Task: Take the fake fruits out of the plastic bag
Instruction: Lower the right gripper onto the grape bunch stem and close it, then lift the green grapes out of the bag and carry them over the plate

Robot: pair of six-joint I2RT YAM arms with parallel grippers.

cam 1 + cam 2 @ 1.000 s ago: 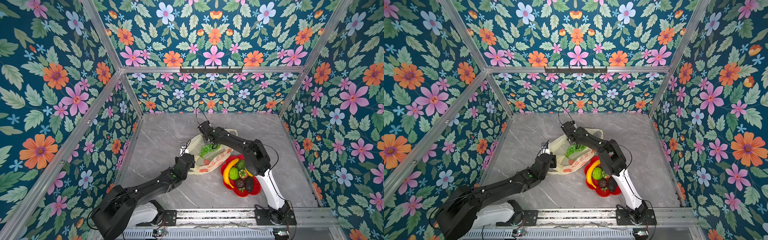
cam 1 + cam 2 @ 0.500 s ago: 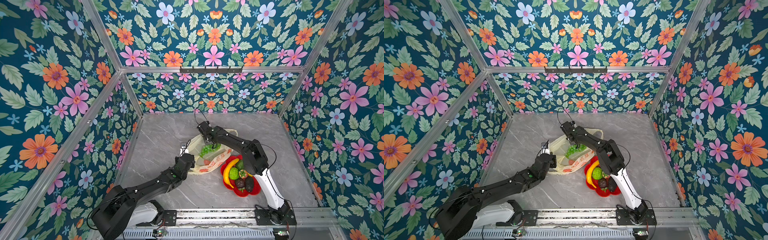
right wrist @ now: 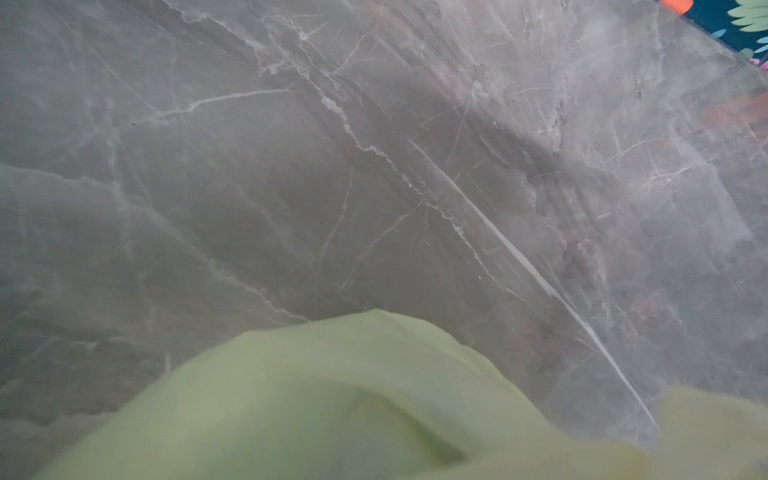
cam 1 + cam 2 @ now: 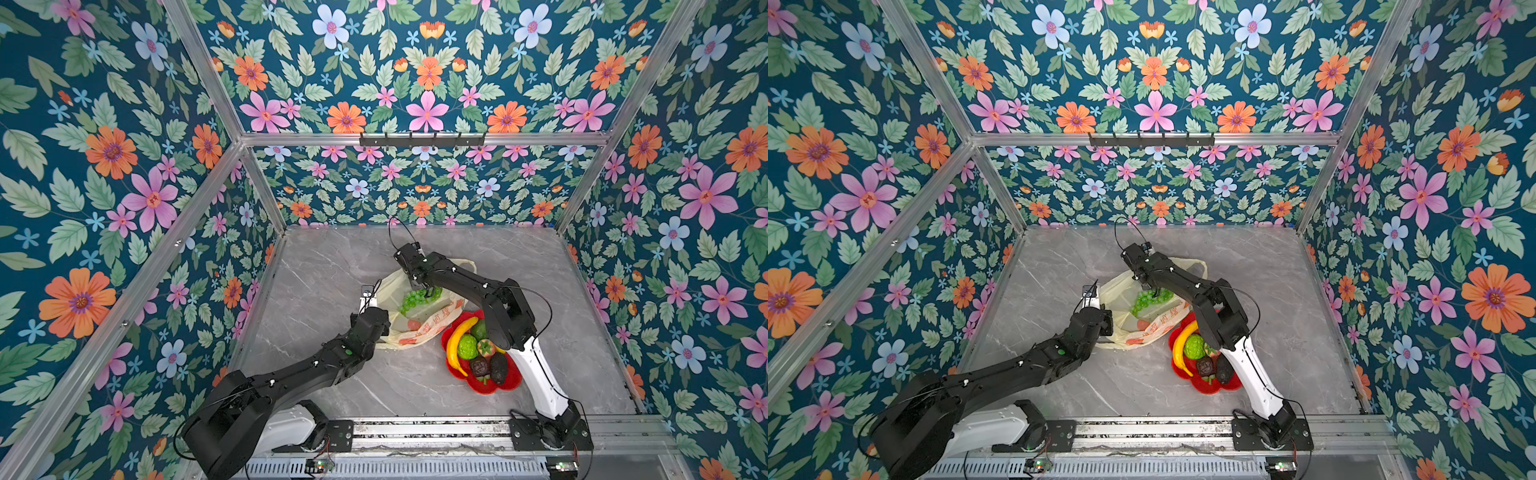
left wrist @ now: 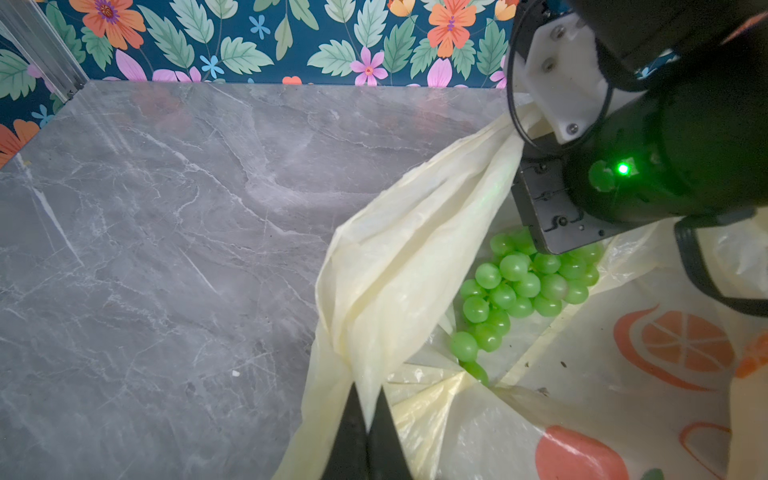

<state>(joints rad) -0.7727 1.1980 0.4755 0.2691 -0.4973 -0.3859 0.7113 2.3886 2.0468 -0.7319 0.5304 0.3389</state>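
I am pinching the rim of the bag (image 5: 399, 266) in my left gripper (image 5: 367, 417), jaws closed on the film. I am pulling it up and outward so the mouth is standing open and the bag is not sliding on the table (image 5: 166, 208). That is giving my right gripper (image 4: 428, 289) a clear way in. It is reaching down through the mouth onto the grapes (image 5: 519, 286), which are lying inside on the bag's lower wall. Its fingertips are buried in the bunch, so I cannot tell whether they are gripping it or only touching. The other fruits, the banana (image 4: 457, 341) among them, are sitting on the plate (image 4: 509, 384) just beside the bag, making each carry short. Something red is showing through the film; whether it is fruit or print I cannot say.
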